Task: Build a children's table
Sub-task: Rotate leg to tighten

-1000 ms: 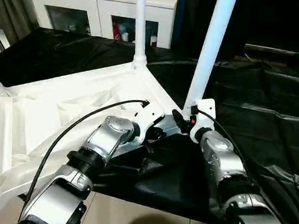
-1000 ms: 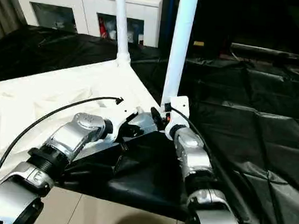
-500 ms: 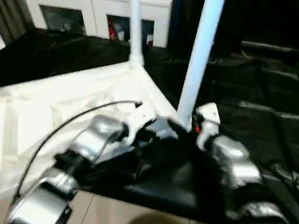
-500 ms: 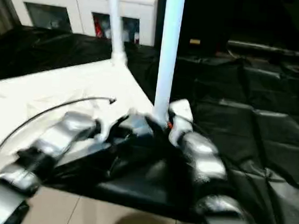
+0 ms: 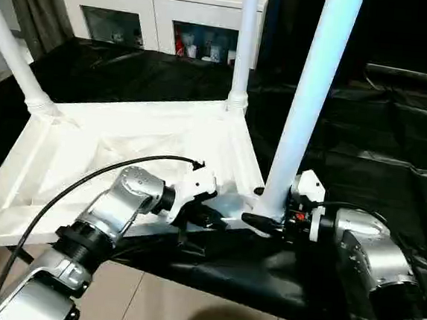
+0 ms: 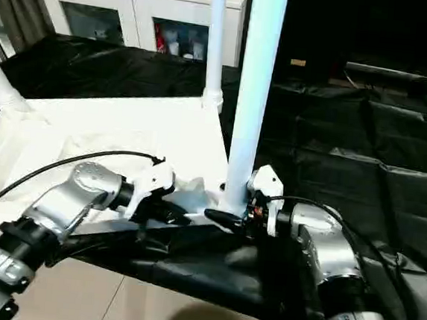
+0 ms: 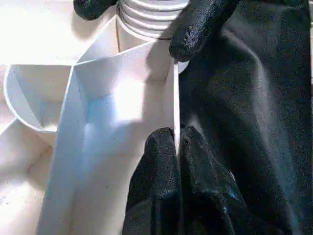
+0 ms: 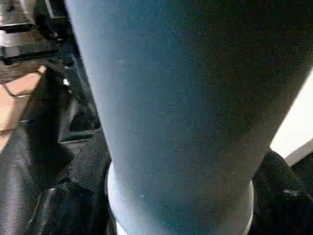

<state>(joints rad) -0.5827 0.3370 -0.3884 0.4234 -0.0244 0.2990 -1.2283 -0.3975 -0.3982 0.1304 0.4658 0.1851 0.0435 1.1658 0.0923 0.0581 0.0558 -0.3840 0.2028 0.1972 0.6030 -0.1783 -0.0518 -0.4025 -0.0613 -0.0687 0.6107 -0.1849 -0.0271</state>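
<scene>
Black sheeting [image 5: 380, 137] covers the floor; from the head camera I see the table [image 5: 125, 145] upside down on it, legs up. My left wrist camera shows the left gripper [image 7: 176, 142] with jaws pinched tight on the table's thin edge wall. My right wrist camera shows the right gripper [image 5: 257, 222] with jaws spread around the nearest leg [image 8: 171, 107] at its base.

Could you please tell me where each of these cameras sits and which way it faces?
Left eye view: on the head, looking forward and down at the upturned table top; both silver forearms show, left gripper and right gripper.
Right eye view: beside it, same scene, shifted slightly.
Left wrist view: along the left fingers, pinching the top's thin rim wall; the right gripper's fingertips show at the near leg's base.
Right wrist view: close against the near leg, its fingers either side.
Shared: both wrist views and both eye views show that near leg.
</scene>
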